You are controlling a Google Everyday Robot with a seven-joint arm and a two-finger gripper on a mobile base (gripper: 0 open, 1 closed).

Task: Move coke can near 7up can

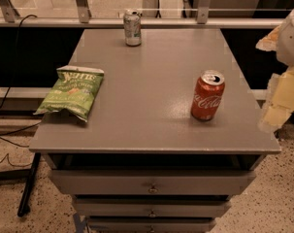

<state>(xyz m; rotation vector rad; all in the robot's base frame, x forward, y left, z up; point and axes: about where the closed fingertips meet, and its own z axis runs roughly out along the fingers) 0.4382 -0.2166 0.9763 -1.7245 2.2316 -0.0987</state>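
Observation:
The red coke can (207,95) stands upright on the right side of the grey table (146,106), near its front. The silver-white 7up can (132,27) with green markings stands upright at the far edge of the table, near the middle. My gripper (278,89) hangs at the right edge of the view, beyond the table's right side, to the right of the coke can and apart from it. It holds nothing that I can see.
A green chip bag (71,92) lies flat on the left side of the table, near the front. Drawers (151,182) sit under the tabletop. A rail with posts (83,6) runs behind the table. Cables lie on the floor at left.

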